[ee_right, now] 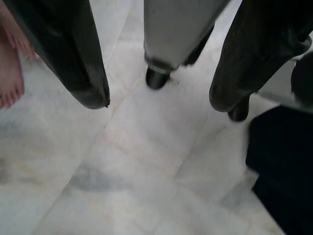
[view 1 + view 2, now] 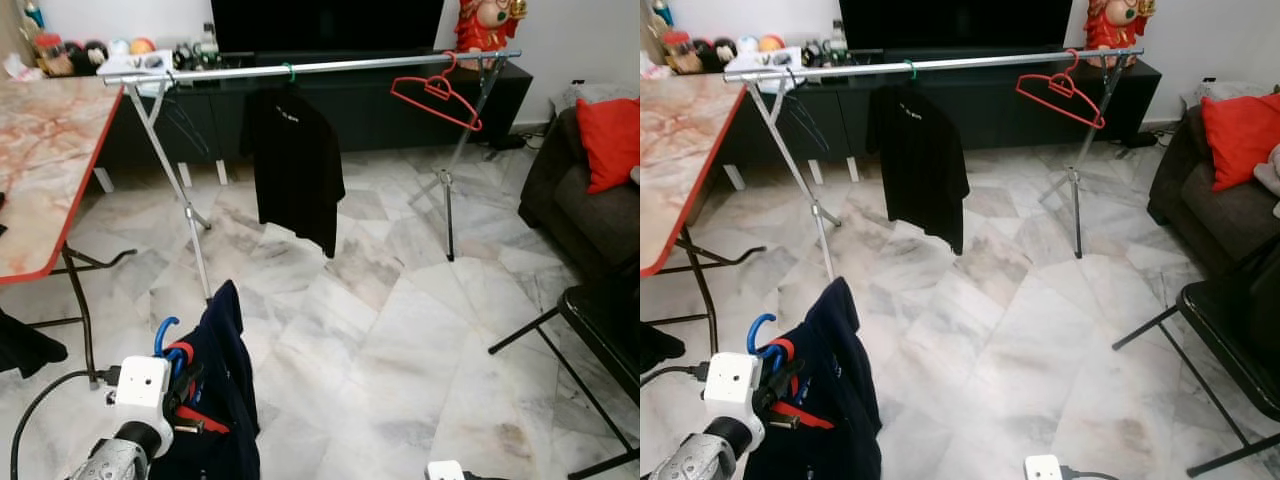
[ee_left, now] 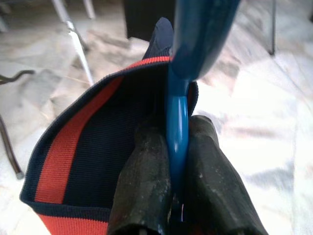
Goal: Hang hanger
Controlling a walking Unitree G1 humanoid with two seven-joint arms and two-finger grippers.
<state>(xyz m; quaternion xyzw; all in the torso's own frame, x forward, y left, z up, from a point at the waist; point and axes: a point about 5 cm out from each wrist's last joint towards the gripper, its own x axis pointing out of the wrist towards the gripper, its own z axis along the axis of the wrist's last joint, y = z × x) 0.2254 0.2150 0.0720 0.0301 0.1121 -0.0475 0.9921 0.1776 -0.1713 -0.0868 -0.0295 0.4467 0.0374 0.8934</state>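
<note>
Left wrist view | your left gripper [image 3: 178, 161] is clamping the blue hanger [image 3: 183, 88] carrying a navy garment [image 2: 215, 400], well short of the clothes rail [image 2: 330, 67] | your right gripper [image 1: 156, 100] is hanging with fingers apart

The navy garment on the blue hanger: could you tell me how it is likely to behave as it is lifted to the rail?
The navy garment hangs in loose folds, so probably floppy and swinging. The blue hanger, pinched by the left gripper, looks stiff but may pivot.
</note>
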